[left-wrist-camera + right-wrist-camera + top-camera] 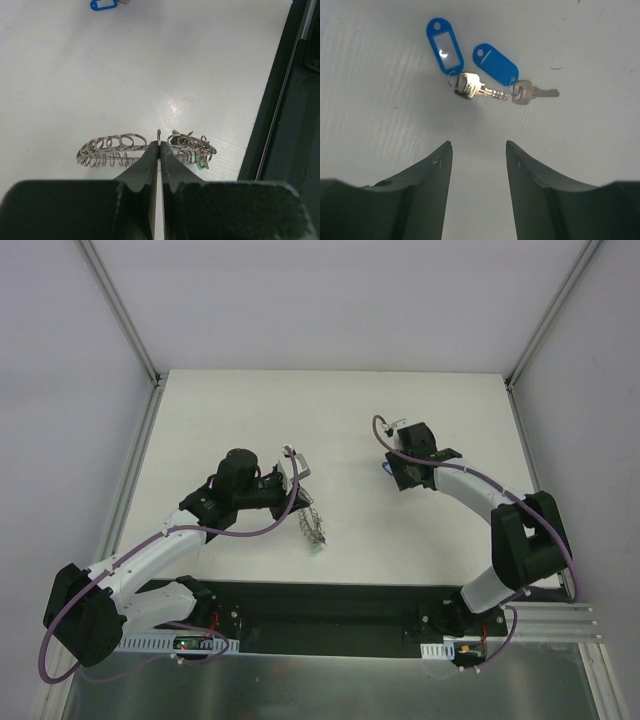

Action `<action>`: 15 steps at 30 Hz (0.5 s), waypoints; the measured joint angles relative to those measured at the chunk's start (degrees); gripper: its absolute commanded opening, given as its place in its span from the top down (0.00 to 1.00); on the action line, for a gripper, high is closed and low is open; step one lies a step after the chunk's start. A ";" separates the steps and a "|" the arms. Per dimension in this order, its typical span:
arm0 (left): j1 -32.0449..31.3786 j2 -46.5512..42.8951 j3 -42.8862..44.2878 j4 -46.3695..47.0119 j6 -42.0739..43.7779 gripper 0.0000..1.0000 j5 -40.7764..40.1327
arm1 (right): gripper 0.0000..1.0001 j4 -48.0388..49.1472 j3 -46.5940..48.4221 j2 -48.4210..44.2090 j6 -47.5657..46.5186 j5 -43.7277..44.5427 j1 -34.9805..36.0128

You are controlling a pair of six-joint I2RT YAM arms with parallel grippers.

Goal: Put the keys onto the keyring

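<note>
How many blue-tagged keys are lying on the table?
2, both ahead of the right hand: windowed-tag key and plain-tag key, side by side. Others may be hidden.

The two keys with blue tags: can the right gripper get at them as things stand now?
Probably yes. The right gripper hangs open just short of the keys, with only table surface between. The left gripper, shut on the keyring, is well aside.
</note>
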 measured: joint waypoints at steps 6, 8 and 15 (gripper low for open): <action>0.00 -0.07 0.02 -0.66 0.15 1.00 -0.35 | 0.68 1.29 3.15 6.38 -3.34 0.11 -3.54; 0.00 -0.09 0.02 -0.63 0.17 1.00 -0.35 | 0.70 1.44 4.02 7.80 -4.50 0.20 -4.22; 0.00 -0.11 0.02 -0.66 0.35 1.00 -0.37 | 0.74 2.25 7.37 13.51 -8.35 0.76 -4.50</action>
